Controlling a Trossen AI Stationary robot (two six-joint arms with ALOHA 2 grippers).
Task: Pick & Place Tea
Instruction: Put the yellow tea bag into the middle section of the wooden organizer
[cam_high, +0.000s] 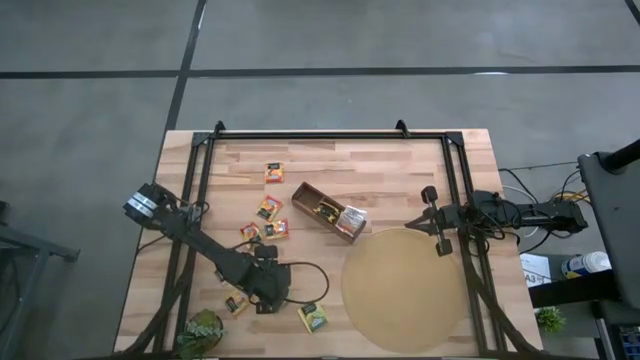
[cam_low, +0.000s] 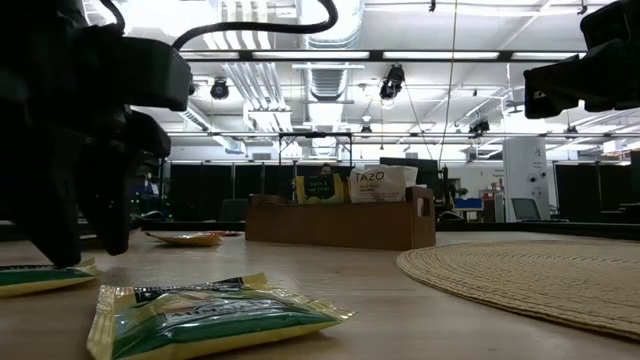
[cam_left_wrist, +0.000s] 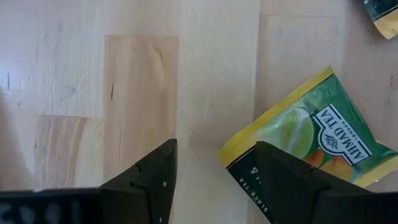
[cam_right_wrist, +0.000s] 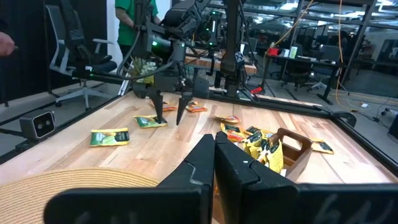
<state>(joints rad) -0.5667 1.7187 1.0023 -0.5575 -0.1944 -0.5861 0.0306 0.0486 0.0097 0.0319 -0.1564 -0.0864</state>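
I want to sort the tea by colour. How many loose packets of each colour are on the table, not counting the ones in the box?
Orange-red sachets: 4
Green-yellow sachets: 2
Total: 6

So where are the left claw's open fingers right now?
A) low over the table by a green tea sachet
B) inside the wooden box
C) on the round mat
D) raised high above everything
A: the left gripper stands open just above the table, one finger at the edge of a green tea sachet.
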